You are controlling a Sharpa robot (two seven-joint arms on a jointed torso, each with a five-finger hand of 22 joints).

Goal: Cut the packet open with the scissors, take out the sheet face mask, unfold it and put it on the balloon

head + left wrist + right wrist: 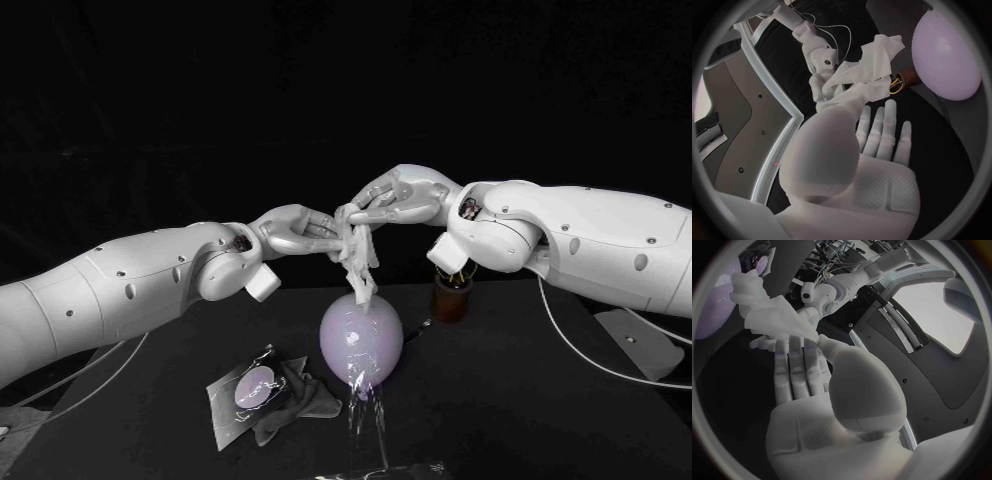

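Closest to me, the packet (260, 390) lies flat on the black table (548, 420), already cut open with a crumple of clear film beside it. Just behind it stands the balloon (361, 335), upright, and beyond that, a little to the side, the scissors (456, 276) sit handles-up in a brown holder (451, 302). Above the balloon, my two hands meet in the air with the mask (356, 268) hanging down between them, its lower end just reaching the balloon's top. The right hand (397, 200) pinches a corner of the mask between thumb and fingers, the other fingers lying nearly straight. The left hand (300, 232) has its thumb on the sheet's other side; I take that for a hand not yet closed in a pinch, though the finger behind the thumb is hidden from me. The sheet is partly bunched and folded, not yet spread. I judge it thin, limp, wet and clingy, easy to tear or to fold on itself, so I would hold it by its outer edges, well apart. I judge the balloon light and easily nudged, so the mask should be laid on gently.
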